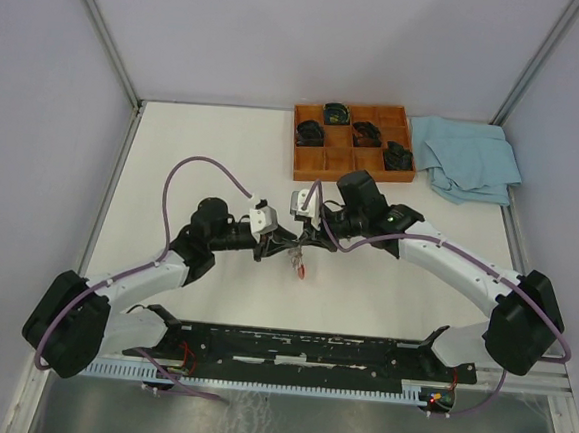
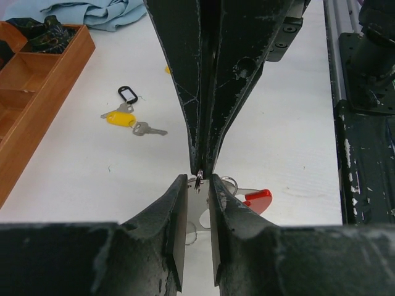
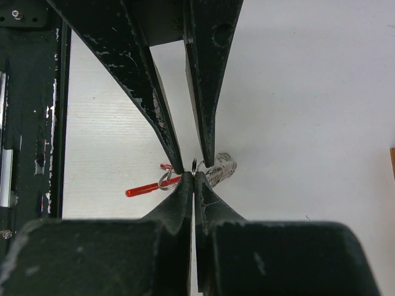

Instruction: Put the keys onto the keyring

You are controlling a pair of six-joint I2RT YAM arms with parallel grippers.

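My two grippers meet tip to tip above the middle of the table. My right gripper [image 3: 194, 177] is shut on the edge of the thin silver keyring [image 3: 195, 165]. A red piece [image 2: 258, 198] and a smaller ring [image 3: 166, 180] hang under it. My left gripper [image 2: 197, 180] is open, one fingertip on each side of the keyring, table showing through the gap. On the table behind lies a key with a yellow cap [image 2: 119, 118]. Another yellow bit [image 2: 168, 69] peeks from behind the right arm's finger.
A plain silver key [image 2: 149, 129] and a small black oval loop [image 2: 128, 94] lie by the yellow-capped key. A wooden compartment tray [image 1: 346, 161] with dark items stands at the back, a blue cloth [image 1: 470, 158] to its right. A black rail [image 1: 299, 346] runs along the near edge.
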